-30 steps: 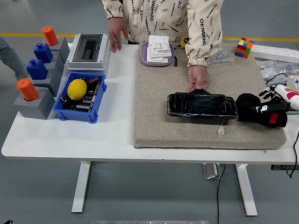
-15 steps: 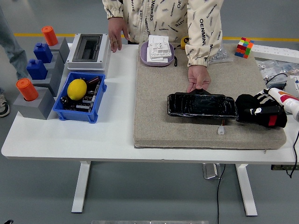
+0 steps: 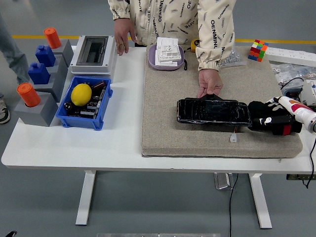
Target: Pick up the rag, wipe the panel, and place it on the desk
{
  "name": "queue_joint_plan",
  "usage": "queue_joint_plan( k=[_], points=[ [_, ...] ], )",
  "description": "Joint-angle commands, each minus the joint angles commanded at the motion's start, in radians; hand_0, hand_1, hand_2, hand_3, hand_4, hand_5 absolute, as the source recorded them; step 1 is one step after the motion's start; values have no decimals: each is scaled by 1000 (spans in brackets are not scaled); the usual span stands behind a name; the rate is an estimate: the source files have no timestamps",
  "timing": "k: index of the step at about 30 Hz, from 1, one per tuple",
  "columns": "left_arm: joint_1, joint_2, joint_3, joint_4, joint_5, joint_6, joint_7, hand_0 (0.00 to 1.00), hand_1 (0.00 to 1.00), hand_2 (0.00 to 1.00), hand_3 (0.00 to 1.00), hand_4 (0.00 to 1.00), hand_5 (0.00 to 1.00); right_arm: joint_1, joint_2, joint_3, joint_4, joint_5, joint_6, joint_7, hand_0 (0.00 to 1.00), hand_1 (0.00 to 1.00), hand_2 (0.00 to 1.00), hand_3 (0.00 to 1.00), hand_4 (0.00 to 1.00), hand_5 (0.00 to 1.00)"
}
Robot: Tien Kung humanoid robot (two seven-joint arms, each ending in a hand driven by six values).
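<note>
resting on the beige mat [image 3: 197, 133], the right hand [image 3: 270, 121] sits on the dark rag [image 3: 260, 109], just right of the black panel [image 3: 213, 111]. its finger state: cannot tell. the panel's long axis runs left-right, steadied by a person's hand [image 3: 209, 82].

Right hand [image 3: 270, 121] low, fingers curled

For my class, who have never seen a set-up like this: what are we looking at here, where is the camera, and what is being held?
The camera sits high on a humanoid robot, looking down over a white table. Only the robot's right hand shows, entering from the right; it rests on a dark rag on a beige mat, though its grip is unclear. Beside it lies a black panel, steadied at its far edge by a person's hand from across the table. At left, a blue bin holds a lemon.
</note>
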Motion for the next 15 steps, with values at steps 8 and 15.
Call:
queue_joint_plan(
  k=[8, 15],
  points=[
    [-2, -3, 3, 0, -6, -1, -3, 720, 716, 767, 618, 680, 568, -9, 7, -2, 3, 3, -7, 5, 669, 630, 700, 729, 998, 571],
    [-4, -3, 6, 0, -8, -4, -7, 720, 716, 767, 618, 681, 568, -10, 9, -4, 7, 8, -32, 10, 623, 611, 684, 716, 998, 430]
  ],
)
